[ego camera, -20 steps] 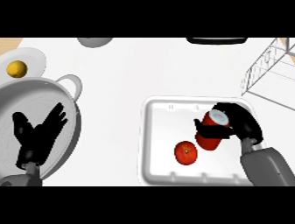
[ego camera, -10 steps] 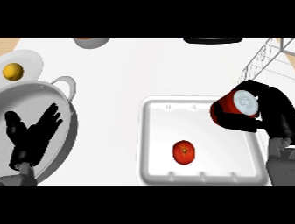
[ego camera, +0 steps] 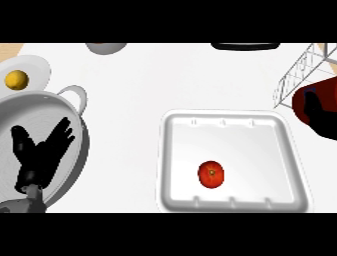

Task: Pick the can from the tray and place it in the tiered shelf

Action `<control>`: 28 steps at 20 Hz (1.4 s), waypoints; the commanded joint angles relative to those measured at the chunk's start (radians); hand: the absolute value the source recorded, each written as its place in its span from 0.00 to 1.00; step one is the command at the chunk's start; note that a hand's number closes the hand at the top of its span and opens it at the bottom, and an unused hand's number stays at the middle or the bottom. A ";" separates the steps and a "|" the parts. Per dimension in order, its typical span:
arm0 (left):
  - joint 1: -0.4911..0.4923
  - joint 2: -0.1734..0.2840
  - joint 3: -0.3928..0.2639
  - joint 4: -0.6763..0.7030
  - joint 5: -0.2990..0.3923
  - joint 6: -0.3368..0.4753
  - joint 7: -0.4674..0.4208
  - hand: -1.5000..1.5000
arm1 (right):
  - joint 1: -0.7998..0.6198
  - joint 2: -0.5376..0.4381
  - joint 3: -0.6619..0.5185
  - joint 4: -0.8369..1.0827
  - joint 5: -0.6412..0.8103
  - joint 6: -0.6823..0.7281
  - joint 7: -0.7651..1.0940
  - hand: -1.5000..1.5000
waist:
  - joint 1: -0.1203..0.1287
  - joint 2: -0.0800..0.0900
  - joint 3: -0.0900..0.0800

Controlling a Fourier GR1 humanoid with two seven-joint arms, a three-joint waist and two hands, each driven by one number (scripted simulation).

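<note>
Gripping the red can [ego camera: 332, 101] at the right edge beside the wire tiered shelf [ego camera: 301, 70], the right robot hand [ego camera: 317, 103] risks clipping the wires and tipping it, while the left robot hand [ego camera: 42, 150] rests open.

We see matte black left hand [ego camera: 42, 152] at eight o'clock: slim segmented fingers, shorter thumb, narrow black wrist. Below it, rounded grey forearm end, smooth, faintly glossy. At three o'clock we make out only small black part of right hand [ego camera: 315, 102], dark, shape unclear. We spot no cables, screws, markings.
</note>
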 commanded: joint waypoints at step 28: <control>0.026 -0.002 -0.002 -0.036 -0.014 -0.036 0.015 0.50 | -0.427 -0.495 -0.334 0.952 -0.158 0.080 -0.485 1.00 | 0.023 0.012 -0.005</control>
